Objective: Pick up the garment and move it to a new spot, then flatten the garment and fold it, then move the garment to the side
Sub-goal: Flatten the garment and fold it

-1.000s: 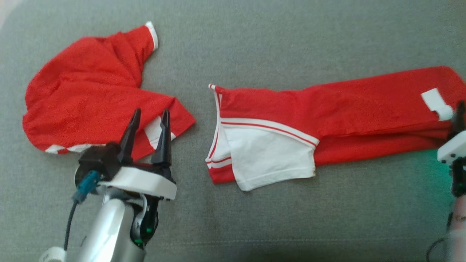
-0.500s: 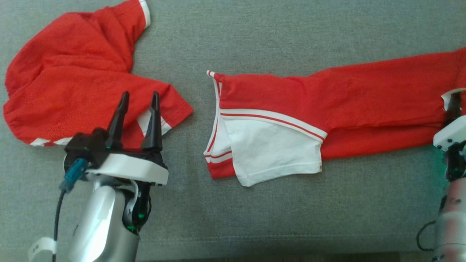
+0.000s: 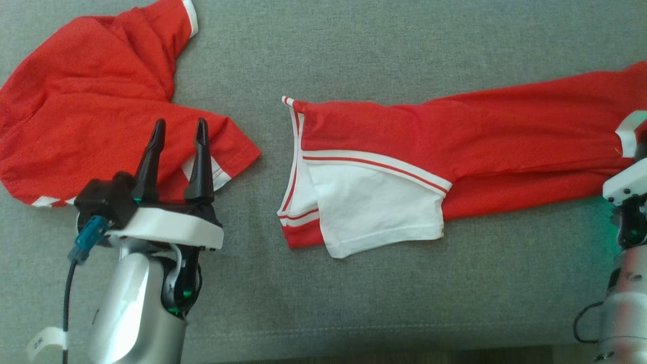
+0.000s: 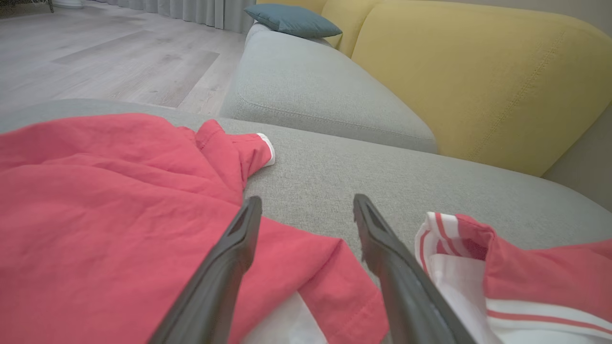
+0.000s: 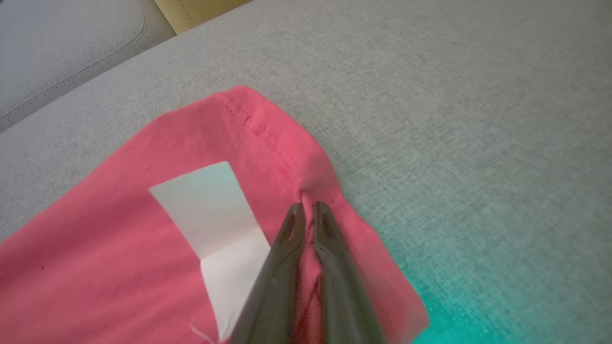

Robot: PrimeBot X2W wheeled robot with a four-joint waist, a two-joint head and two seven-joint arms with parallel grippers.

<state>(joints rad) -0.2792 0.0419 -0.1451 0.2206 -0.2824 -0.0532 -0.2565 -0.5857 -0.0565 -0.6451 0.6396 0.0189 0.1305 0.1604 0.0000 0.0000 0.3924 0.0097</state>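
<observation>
The garment (image 3: 455,136), red with a white striped panel, lies stretched across the grey sofa seat from the middle to the right. My right gripper (image 3: 641,150) is at its far right end. In the right wrist view that gripper (image 5: 308,208) is shut on a pinch of the red hem, next to a white patch (image 5: 210,205). A second red garment (image 3: 91,106) lies crumpled at the left. My left gripper (image 3: 181,126) hovers open over that garment's near corner, and in the left wrist view its fingers (image 4: 307,200) straddle the corner with nothing between them.
The grey sofa seat (image 3: 404,50) carries both garments, with its front edge along the bottom of the head view. A yellow backrest (image 4: 478,71), a blue cushion (image 4: 291,19) and wooden floor (image 4: 95,48) lie beyond the left end.
My right gripper has closed on the garment's hem, which now curls up by the white patch. The head view has shifted, so everything sits further left and higher. The left gripper stays open.
</observation>
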